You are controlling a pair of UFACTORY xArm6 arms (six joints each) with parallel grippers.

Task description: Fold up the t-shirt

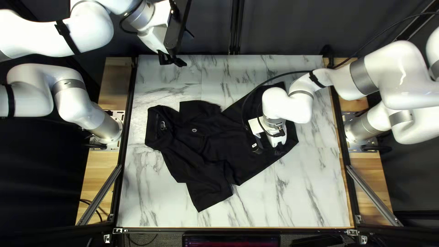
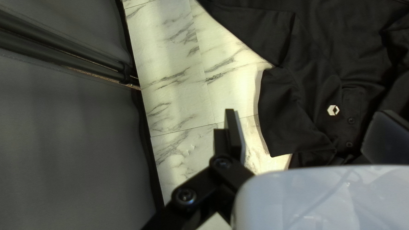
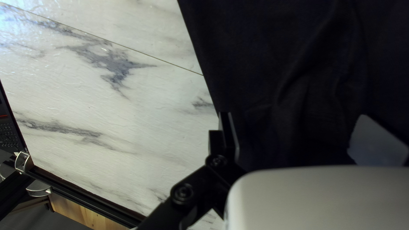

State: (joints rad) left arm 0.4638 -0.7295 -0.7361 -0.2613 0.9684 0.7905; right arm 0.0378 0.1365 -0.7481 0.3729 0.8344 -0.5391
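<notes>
A black t-shirt (image 1: pixel 196 142) lies spread and wrinkled on the marble-patterned table, collar toward the left of the top left view, hem toward the right. My left gripper (image 1: pixel 173 60) hangs over the table's far left corner, clear of the cloth. In its wrist view the left gripper (image 2: pixel 307 117) is open, with a sleeve (image 2: pixel 289 115) and the buttoned chest of the shirt below. My right gripper (image 1: pixel 268 150) is low over the shirt's hem half. The right gripper (image 3: pixel 295 115) stands open in its wrist view, dark cloth (image 3: pixel 289 64) below it; contact cannot be told.
Marble table top (image 1: pixel 302 201) shows around the shirt. My right forearm (image 1: pixel 315 87) crosses the table's right side, with a loose black cable (image 1: pixel 270 82) beside it. Dark rails (image 1: pixel 120 178) edge the table, and a dark curtain (image 1: pixel 274 27) hangs behind it.
</notes>
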